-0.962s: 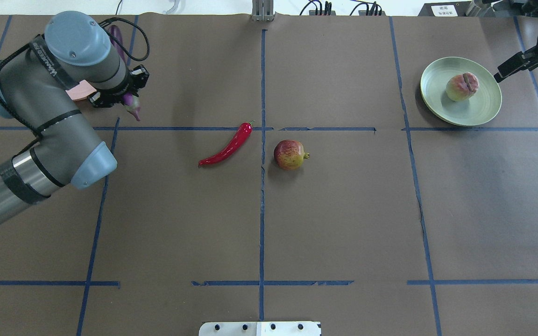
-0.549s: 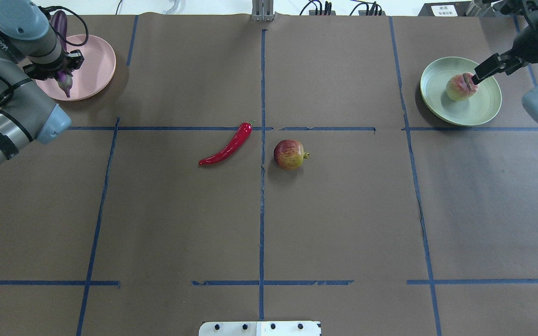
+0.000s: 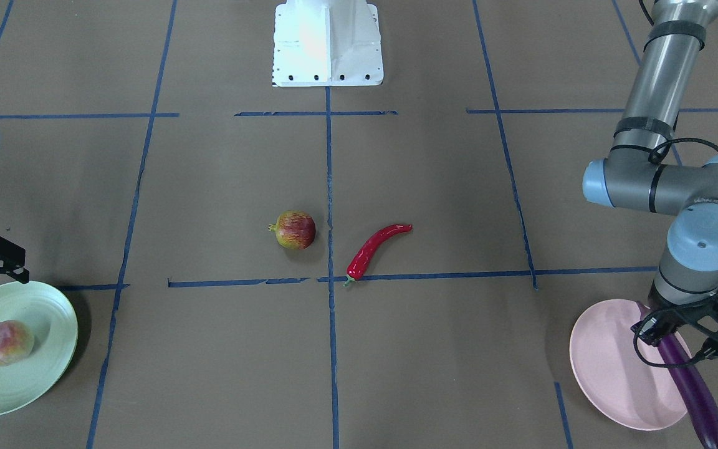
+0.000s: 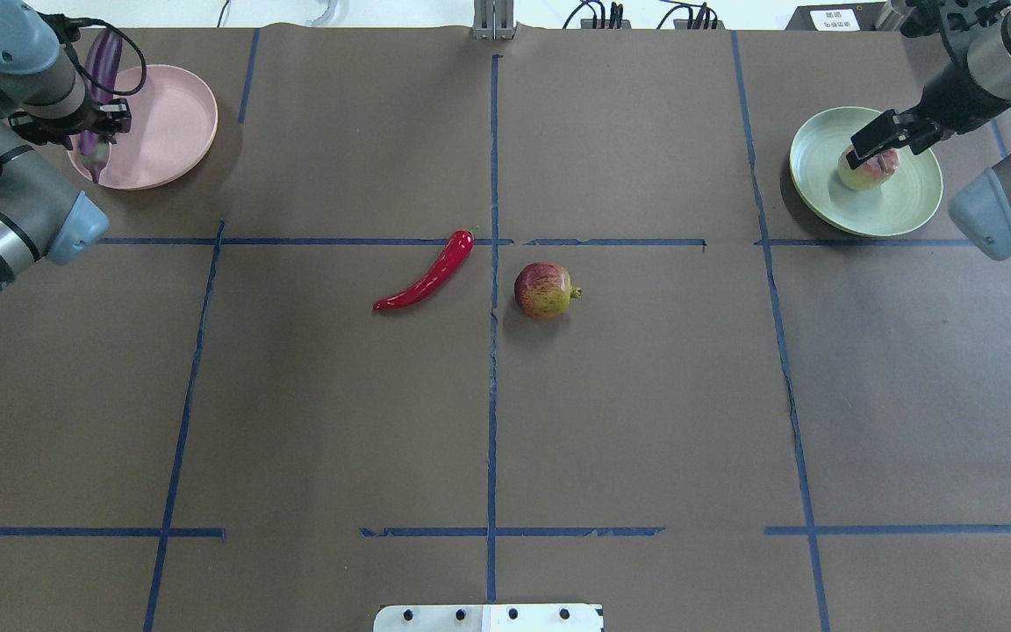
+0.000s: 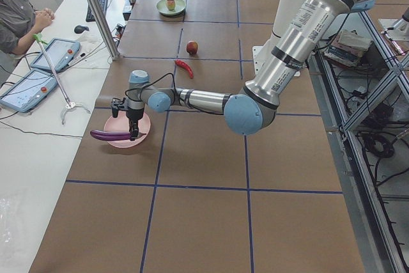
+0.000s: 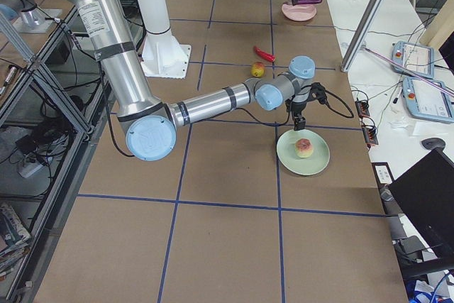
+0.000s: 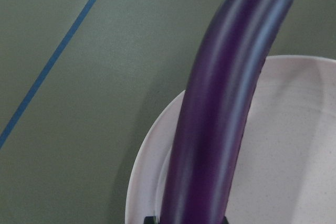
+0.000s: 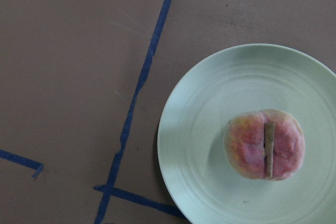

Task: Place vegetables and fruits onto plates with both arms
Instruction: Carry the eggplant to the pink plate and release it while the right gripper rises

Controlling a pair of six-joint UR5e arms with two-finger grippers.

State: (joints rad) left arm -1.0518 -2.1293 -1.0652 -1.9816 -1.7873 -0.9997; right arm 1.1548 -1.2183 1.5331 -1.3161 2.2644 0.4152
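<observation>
My left gripper (image 4: 97, 123) is opening at the stem end of the purple eggplant (image 4: 104, 57), which rests on the left part of the pink plate (image 4: 163, 123); the eggplant's far end sticks out past the rim (image 3: 695, 393). The left wrist view shows the eggplant (image 7: 226, 119) on the pink plate (image 7: 294, 156). My right gripper (image 4: 887, 136) hangs open and empty above the peach (image 3: 2, 343), which lies on the green plate (image 4: 900, 211). The red chili pepper (image 4: 426, 276) and the red-yellow round fruit (image 4: 543, 290) lie side by side at the table's middle.
The white base block (image 3: 328, 43) stands at the robot's edge of the table. Blue tape lines cross the brown table cover. Beyond the far edge is an operators' bench with tablets (image 5: 38, 68) and a metal post (image 5: 96, 11).
My left arm carried the eggplant left and a little forward, onto the pink plate. My right gripper moved left from beside the green plate to above the peach.
</observation>
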